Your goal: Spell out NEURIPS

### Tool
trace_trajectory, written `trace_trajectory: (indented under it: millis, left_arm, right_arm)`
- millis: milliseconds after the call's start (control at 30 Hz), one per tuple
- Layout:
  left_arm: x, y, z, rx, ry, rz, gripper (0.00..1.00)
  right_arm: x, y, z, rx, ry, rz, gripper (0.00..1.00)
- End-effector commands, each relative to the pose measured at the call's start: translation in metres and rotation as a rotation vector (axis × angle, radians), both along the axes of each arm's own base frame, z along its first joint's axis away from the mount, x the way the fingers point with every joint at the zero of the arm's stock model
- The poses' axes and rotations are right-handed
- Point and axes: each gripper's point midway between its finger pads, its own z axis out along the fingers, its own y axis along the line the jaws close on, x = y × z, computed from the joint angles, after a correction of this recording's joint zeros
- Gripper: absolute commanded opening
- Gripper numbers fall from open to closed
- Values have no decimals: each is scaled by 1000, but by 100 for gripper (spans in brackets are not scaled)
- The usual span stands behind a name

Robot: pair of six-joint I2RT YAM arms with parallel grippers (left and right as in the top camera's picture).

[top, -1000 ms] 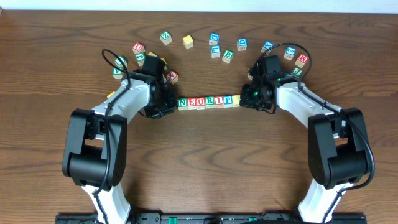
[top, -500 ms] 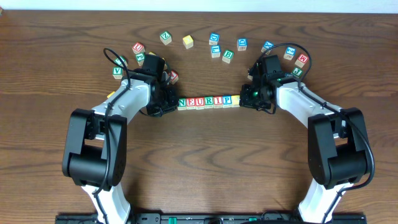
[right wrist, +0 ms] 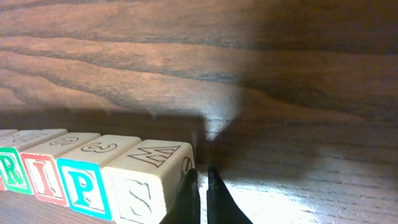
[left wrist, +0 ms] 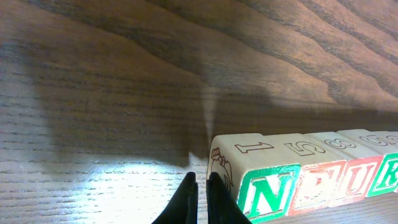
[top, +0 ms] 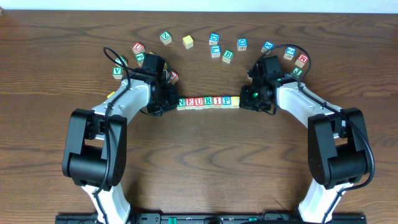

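1. From overhead, you see the row of blocks (top: 208, 101) lying in the middle of the desk (top: 205, 162). It reads N, E, U, R, I, P, with a pale block at its right end.
2. In the same view, your left claw (top: 172, 102) sits at the row's left end and your right claw (top: 244, 101) at its right end. The spare blocks (top: 214, 43) lie scattered in an arc behind the row, apart from it.
3. In the left wrist view, your left claw is pressed together and pinches nothing. Its tips are low over the desk, just beside the outer face of the N block (left wrist: 264, 180). You cannot tell whether they touch it.
4. In the right wrist view, your right claw is likewise pressed together and empty. Its tips are just beside the outer face of the S block (right wrist: 146, 183), which stands tight against the P.
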Motion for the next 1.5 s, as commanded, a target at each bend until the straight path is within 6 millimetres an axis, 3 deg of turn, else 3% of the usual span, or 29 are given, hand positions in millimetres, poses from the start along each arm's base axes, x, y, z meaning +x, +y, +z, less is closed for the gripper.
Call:
trace_trajectory:
  millis: [0, 1467]
  left_arm:
    - [-2, -1, -5, -2, 7, -13, 8]
    - [6, -5, -3, -7, -37, -34, 8]
  right_arm:
    - [-4, 1, -5, 7, 19, 15, 1]
    - [-7, 2, -5, 10, 28, 24, 1]
